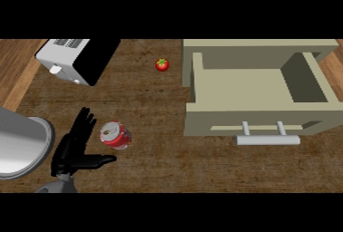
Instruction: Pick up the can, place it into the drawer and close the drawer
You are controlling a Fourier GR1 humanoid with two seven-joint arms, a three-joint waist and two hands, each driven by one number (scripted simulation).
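A red and white can (115, 135) stands on the brown counter, its silver top facing up. My left hand (72, 149) stands just left of it, fingers straight and pointing away, thumb stretched out to the right below the can; a narrow gap shows between hand and can. The beige drawer (236, 89) on the right is pulled open and holds nothing. Its front panel (201, 124) carries a grey bar handle (268, 139) facing me. My right hand shows nowhere.
A small red tomato (161, 65) sits left of the drawer's back corner. A white and black appliance (75, 59) stands at the back left. A large grey rounded body (20, 142) fills the left edge.
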